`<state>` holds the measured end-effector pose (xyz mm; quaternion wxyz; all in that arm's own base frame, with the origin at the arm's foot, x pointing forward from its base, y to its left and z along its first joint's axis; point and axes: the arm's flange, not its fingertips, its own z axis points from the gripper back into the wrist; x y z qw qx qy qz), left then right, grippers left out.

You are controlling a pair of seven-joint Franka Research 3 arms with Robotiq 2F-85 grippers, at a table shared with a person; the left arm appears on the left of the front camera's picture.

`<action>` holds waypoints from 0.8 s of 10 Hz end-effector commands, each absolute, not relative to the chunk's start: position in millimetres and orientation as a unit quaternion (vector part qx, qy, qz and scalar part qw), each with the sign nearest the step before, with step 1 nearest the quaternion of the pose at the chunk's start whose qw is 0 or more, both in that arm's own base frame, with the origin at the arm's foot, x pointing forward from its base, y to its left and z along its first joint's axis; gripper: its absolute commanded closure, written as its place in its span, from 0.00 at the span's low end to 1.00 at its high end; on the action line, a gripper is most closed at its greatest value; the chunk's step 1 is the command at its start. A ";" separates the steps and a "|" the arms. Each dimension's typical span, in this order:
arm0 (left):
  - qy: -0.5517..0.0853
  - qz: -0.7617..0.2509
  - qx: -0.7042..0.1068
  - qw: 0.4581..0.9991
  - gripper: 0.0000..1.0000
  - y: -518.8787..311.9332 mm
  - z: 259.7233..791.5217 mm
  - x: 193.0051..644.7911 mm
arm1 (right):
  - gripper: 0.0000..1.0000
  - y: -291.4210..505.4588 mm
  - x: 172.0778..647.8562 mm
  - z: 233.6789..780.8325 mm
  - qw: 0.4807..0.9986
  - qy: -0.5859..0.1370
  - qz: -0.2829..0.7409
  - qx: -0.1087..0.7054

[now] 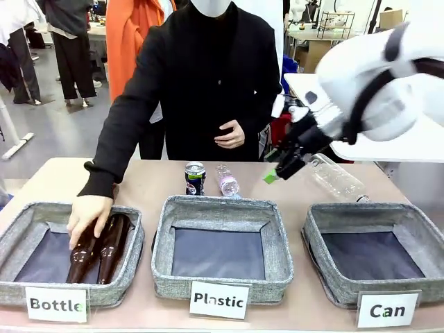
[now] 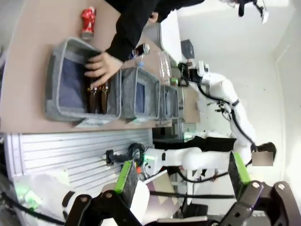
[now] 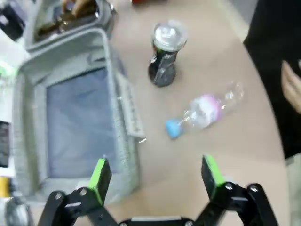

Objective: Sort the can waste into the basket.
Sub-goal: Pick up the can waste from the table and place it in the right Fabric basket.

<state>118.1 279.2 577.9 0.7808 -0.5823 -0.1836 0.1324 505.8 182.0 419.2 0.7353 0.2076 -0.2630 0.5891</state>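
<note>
Dark can point(image 1: 195, 178) stands upright on surface point(image 1: 139, 184), behind Plastic basket point(image 1: 163, 236) and just beside small clear bottle point(image 1: 227, 182). Its long axis is vertical, silver top up. Red can point(image 2: 88, 21) is crushed, on surface near far side of Bottle basket point(image 2: 51, 84); axis hard to tell. Can basket point(image 1: 361, 210) at robot's right, nothing in it.

Judged: both cans light, thin-walled, easily dented, with smooth, slightly slippery sides; crushed 1 irregular. For dark can, hold mid-body across diameter with a gentle squeeze.

Right pincer point(image 1: 275, 173) spread, holding nothing, hovering near big clear bottle point(image 1: 336, 177). Left pincer point(image 2: 182, 172) spread, holding nothing, well apart from cans.
</note>
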 end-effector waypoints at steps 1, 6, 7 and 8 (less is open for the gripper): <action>-0.163 0.099 -0.574 0.796 0.00 281.4 577.7 101.4 | 0.00 202.6 553.2 398.0 0.667 -0.332 0.625 0.231; -0.142 0.081 -0.569 0.806 0.00 246.8 558.9 127.9 | 0.00 249.9 605.1 334.8 0.602 -0.390 0.626 0.306; -0.146 0.065 -0.568 0.807 0.00 225.5 550.5 135.7 | 0.00 255.4 607.4 326.1 0.601 -0.384 0.624 0.319; -0.140 0.043 -0.586 0.797 0.00 203.1 542.9 148.2 | 0.00 261.6 609.2 320.0 0.601 -0.382 0.623 0.324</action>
